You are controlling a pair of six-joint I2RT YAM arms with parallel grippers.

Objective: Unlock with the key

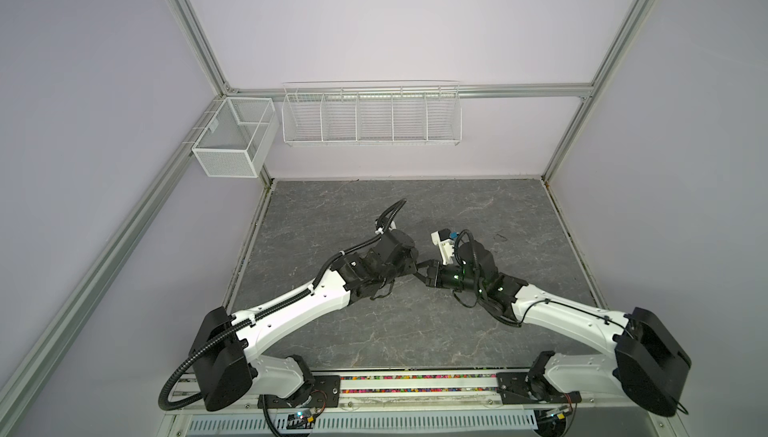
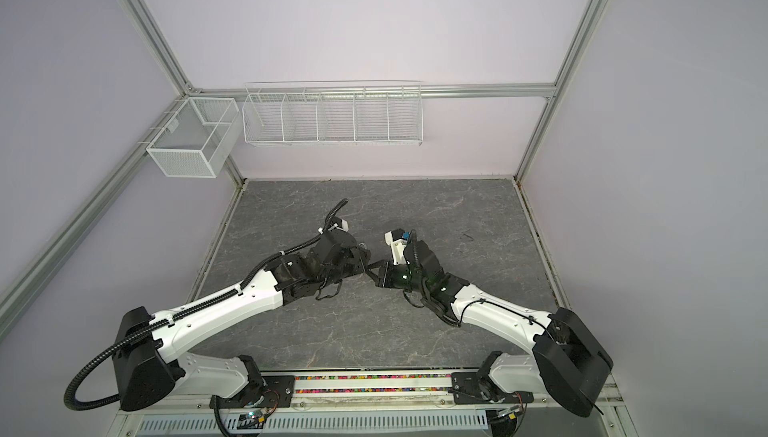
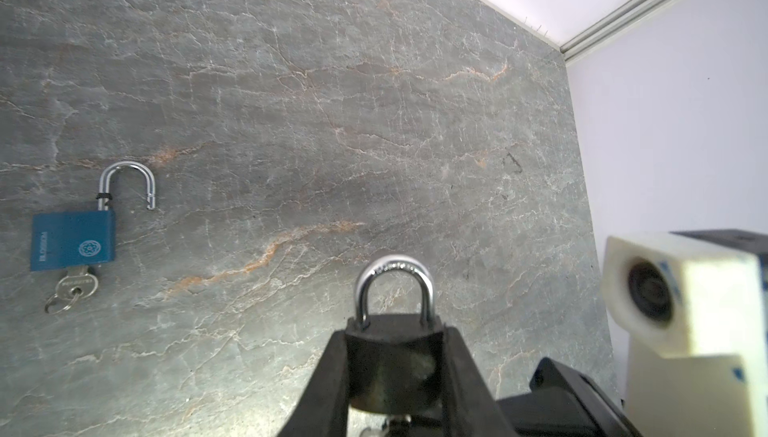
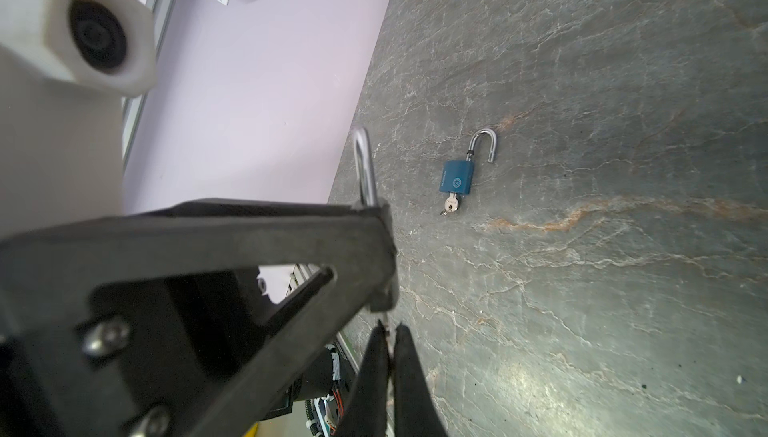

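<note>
Left gripper point(image 3: 397, 331) clamps the body of a dark padlock point(image 3: 395, 368), its shackle point(image 3: 394, 273) seated in both holes. Right gripper point(image 4: 390, 329), fingers pressed together, sits just under that lock's base, where a silver key point(image 3: 398, 419) shows; a pinch on it cannot be confirmed. Farther off on the grey table point(image 3: 332, 123) lies a blue padlock point(image 3: 72, 241), flat, shackle sprung open, a second key point(image 3: 78, 285) in its keyway.

key point(image 3: 399, 422) under dark padlock point(image 3: 395, 356) cut off.

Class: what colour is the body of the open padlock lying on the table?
Blue; the padlock body shows best in the left wrist view.
</note>
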